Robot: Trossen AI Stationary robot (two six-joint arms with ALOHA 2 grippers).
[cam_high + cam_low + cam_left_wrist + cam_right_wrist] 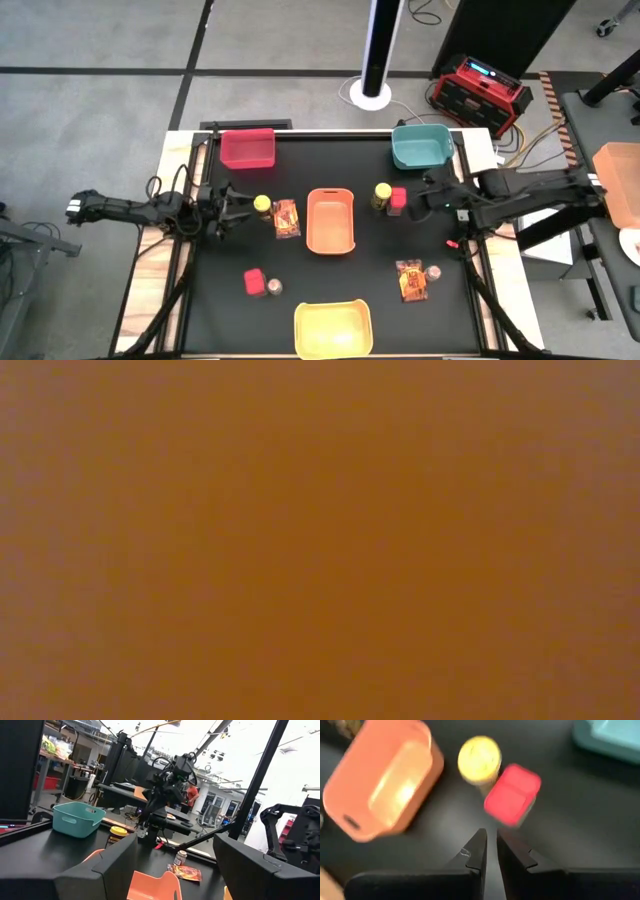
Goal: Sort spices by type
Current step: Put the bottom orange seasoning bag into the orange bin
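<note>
Right pincer (490, 851) nearly clenched, empty, near small red cube box (512, 795) touching yellow-lidded jar (479, 758). Probably light, rigid; best grasped across flat sides.

A robotics lab or workshop. In the high view a black-topped work table (330, 290) stands on a grey concrete floor, with a red and black power unit (480, 90) and loose cables at upper right. The left wrist view shows dark workbenches (125, 790), black metal frames (260, 775), ceiling lights and a person in red (191, 795) at centre.
</note>
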